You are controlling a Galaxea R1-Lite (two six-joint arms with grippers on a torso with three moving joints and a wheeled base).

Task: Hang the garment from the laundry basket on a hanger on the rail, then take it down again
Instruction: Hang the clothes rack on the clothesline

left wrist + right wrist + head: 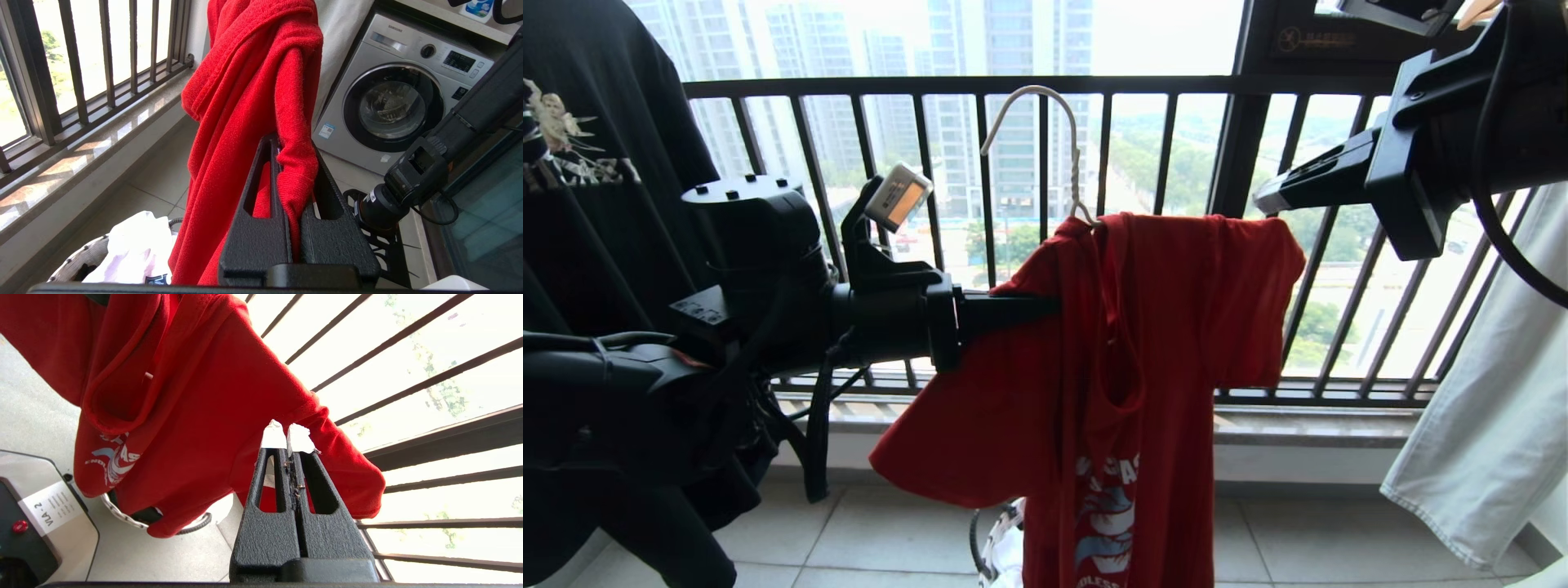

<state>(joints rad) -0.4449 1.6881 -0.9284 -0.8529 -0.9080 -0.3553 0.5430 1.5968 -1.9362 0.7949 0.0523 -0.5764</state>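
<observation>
Red garment hanging on pale hanger, mid-air before window railing, hem dangling over laundry basket. Left gripper clamping fold of garment's sleeve side. Right gripper pressing fingers together, empty, tips just beside other sleeve, not gripping cloth.

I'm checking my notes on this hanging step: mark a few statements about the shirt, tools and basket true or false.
1. The red T-shirt sits on the wire hanger. True.
2. The left tool is shut on the T-shirt's fabric. True.
3. The laundry basket is empty. False: white cloth lies in it.
4. The right tool stands wide open. False: it is shut.
</observation>
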